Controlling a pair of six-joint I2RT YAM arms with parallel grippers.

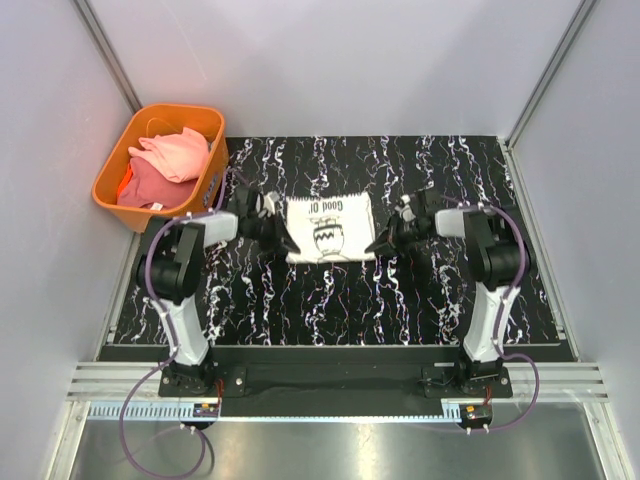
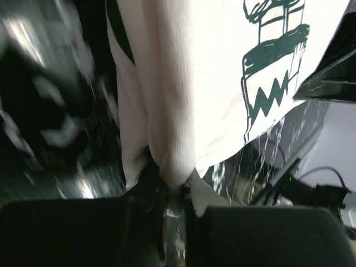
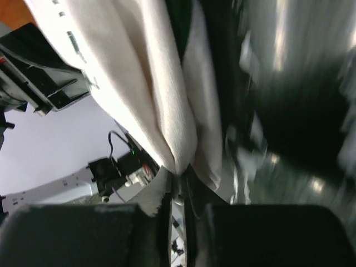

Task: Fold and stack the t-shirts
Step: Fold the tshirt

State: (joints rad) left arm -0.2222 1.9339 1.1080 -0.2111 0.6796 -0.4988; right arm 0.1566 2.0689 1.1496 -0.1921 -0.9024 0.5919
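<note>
A cream t-shirt (image 1: 330,228) with a dark green cartoon print and lettering lies folded into a rectangle in the middle of the black marbled mat (image 1: 330,300). My left gripper (image 1: 286,242) is at its near left corner. In the left wrist view the left gripper (image 2: 175,189) is shut on a bunched fold of the cream cloth (image 2: 183,100). My right gripper (image 1: 378,242) is at the near right corner. In the right wrist view the right gripper (image 3: 179,175) is also shut on a pinch of the cream cloth (image 3: 150,94). The shirt lies flat between both grips.
An orange basket (image 1: 108,170) stands on the back left corner of the mat, holding a pink t-shirt (image 1: 175,152) over a coral one (image 1: 143,186). Grey walls enclose the table on three sides. An aluminium rail runs along the near edge.
</note>
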